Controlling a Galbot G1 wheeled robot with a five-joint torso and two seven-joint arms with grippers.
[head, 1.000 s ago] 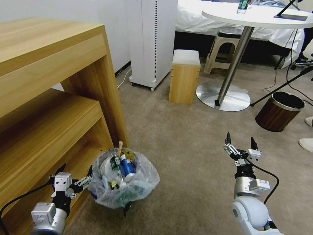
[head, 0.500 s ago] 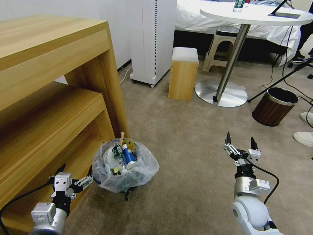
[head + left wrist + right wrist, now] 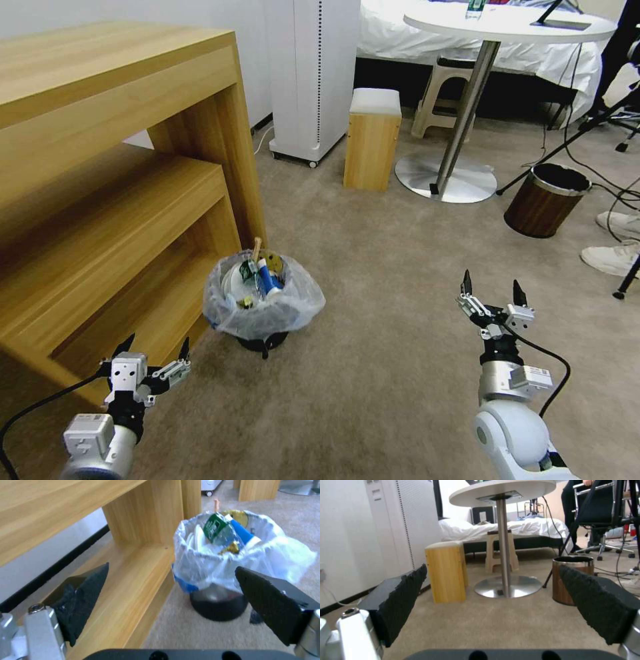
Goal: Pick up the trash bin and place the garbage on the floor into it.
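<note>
The trash bin stands on the floor beside the wooden shelf unit, its clear bag puffed over a dark base. Garbage fills it: a blue-white carton, a wooden stick, a green-labelled bottle and white pieces. My left gripper hangs open and empty, short of the bin and to its left. In the left wrist view the trash bin lies ahead of the left gripper. My right gripper is open over bare carpet, far right of the bin, empty in its own view.
A wooden shelf unit fills the left. Behind stand a white appliance, a wooden box stool, a round table on a steel base and a brown bin. A person's white shoes are at the right edge.
The whole picture has shifted: the camera has backed away, so the bin now sits farther off and more of the shelf unit shows. Both grippers keep their pose, open.
</note>
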